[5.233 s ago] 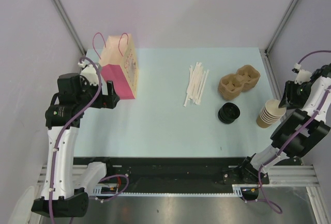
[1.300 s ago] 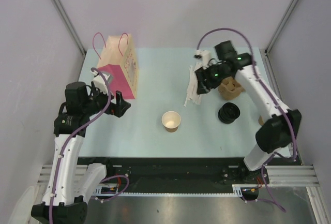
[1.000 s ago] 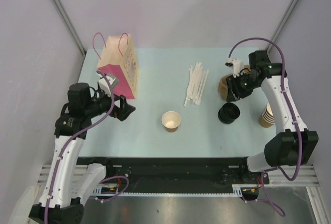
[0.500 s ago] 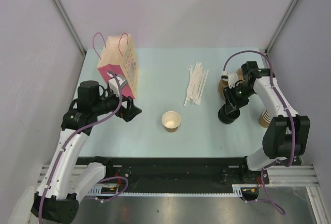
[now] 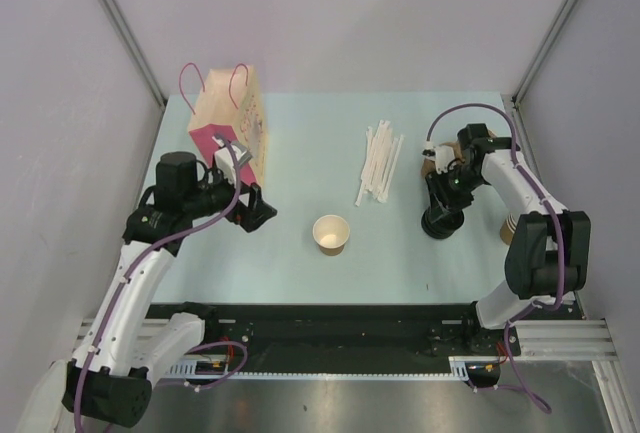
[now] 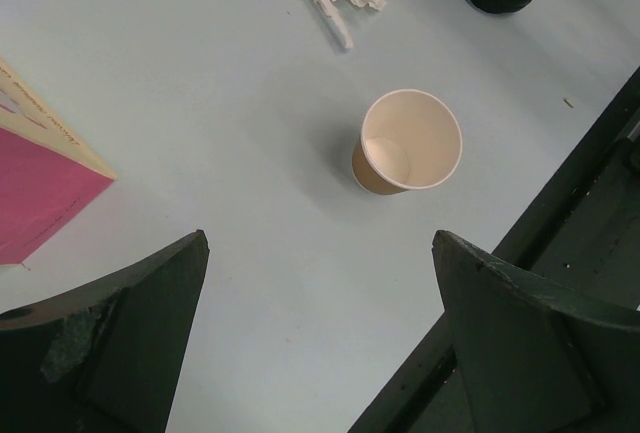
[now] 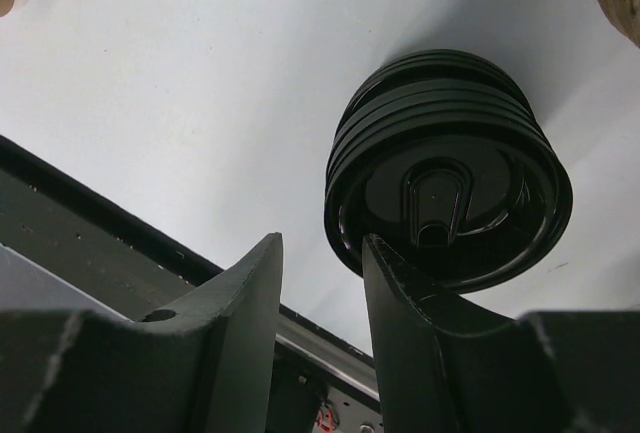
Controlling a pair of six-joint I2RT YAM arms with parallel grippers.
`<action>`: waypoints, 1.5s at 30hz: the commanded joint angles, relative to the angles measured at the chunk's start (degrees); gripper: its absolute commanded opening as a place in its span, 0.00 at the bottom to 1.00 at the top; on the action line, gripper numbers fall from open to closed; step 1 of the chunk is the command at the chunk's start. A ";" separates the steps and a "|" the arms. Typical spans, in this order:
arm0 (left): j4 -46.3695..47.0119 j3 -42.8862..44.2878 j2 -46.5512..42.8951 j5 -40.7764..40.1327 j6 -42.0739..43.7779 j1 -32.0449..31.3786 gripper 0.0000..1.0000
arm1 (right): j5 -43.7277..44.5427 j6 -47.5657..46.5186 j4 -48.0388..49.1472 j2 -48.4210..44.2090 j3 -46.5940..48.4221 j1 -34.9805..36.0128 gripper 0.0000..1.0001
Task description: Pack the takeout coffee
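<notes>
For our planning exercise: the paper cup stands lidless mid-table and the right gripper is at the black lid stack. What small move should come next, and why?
Probably close the right gripper on the rim of the top lid and lift it: its fingers straddle that rim, partly apart, and the cup has no lid.

Kraft, gloss and matt
The paper cup [image 6: 405, 143] is brown kraft outside, smooth and pale inside; the lids [image 7: 447, 168] are glossy ridged black plastic; the desk [image 5: 300, 153] matt pale blue; the bag [image 5: 235, 103] paper.
</notes>
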 commanded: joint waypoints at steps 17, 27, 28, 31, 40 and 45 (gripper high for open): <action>2.01 2.75 0.96 2.56 0.19 -0.78 1.00 | -1.29 2.00 3.78 2.16 -1.35 -0.39 0.38; 2.18 2.66 1.40 2.56 -0.16 -1.04 0.99 | -1.91 1.82 3.51 1.37 -1.43 -0.56 0.29; 2.18 2.66 1.49 2.65 -0.25 -1.04 1.00 | -2.00 1.82 3.51 1.29 -1.35 -0.65 0.28; 2.18 2.83 1.75 2.74 -0.33 -1.13 1.00 | -2.26 1.65 3.34 1.11 -1.35 -1.09 0.23; 1.92 2.57 2.02 2.47 -0.07 -1.48 1.00 | -2.96 1.47 2.72 0.32 -1.35 -1.79 0.13; 1.83 2.57 2.19 2.39 0.10 -1.66 0.99 | -3.67 1.38 2.64 -0.82 -1.35 -2.06 0.06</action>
